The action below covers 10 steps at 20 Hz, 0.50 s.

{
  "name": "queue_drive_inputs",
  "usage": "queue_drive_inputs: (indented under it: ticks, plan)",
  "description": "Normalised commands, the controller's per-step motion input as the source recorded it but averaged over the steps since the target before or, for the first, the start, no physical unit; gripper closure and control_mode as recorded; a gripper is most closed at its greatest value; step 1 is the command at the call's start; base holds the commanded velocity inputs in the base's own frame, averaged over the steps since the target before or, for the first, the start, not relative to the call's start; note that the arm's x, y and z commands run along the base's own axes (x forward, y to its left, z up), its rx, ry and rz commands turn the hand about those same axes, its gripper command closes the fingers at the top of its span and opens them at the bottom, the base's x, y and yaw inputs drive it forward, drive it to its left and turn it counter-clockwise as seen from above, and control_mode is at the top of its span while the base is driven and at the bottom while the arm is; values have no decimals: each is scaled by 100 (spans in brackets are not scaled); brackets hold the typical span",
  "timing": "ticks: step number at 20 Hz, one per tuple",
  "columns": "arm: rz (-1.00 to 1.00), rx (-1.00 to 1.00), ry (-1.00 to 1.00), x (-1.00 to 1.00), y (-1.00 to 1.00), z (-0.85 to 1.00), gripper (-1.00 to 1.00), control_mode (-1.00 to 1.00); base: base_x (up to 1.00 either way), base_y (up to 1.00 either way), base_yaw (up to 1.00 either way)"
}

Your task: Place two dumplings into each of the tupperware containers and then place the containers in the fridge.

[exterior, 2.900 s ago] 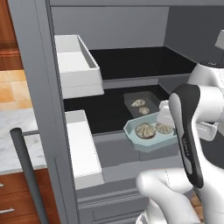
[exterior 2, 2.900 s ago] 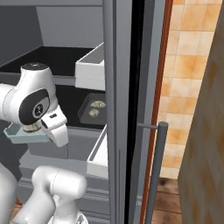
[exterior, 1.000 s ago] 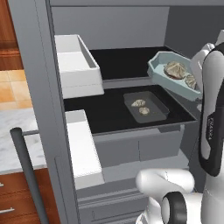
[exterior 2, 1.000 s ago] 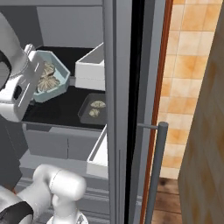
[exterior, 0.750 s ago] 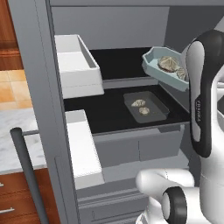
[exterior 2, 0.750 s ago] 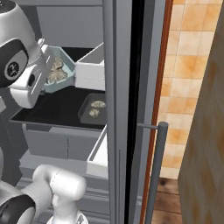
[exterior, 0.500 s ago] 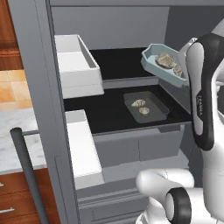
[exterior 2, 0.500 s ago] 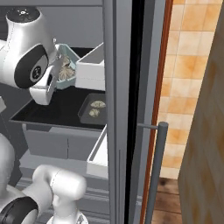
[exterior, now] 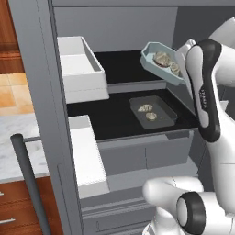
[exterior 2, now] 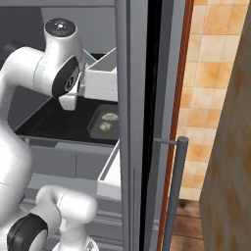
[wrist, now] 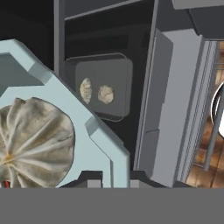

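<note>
The arm is carrying the pale blue-green tub (exterior: 158, 64) farther left, tilted over the upper shelf of the fridge (exterior: 114, 27). The see-through grey tub (exterior: 153, 111) is sitting on the lower shelf with two dumplings (exterior: 148, 112). The gripper (wrist: 116, 180) is clamping the blue-green tub's rim.

I see the pale blue-green container (exterior: 161, 64) held up in the air, tilted, level with the fridge's upper shelf, two dumplings (exterior: 166, 61) lying inside it. In the hand view one of these (wrist: 33, 146) fills the tub's near corner, beige-grey with pleats running to its centre. The see-through grey container (exterior: 153, 110) sits flat on the black lower shelf (exterior: 110, 120) of the open fridge (exterior: 32, 69), with two small dumplings (exterior: 148, 111) side by side in it. I see that tub in the right base view (exterior 2: 104, 122) too.
</note>
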Motion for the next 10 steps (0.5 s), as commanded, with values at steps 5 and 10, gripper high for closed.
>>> queue_drive_inputs:
  ticks: [5, 10]
  plan:
    - [0, 0, 1, 55, 11, 0, 100, -100, 0, 0, 0]
    - [0, 0, 0, 61, 5, -10, 100, -100, 0, 0, 0]
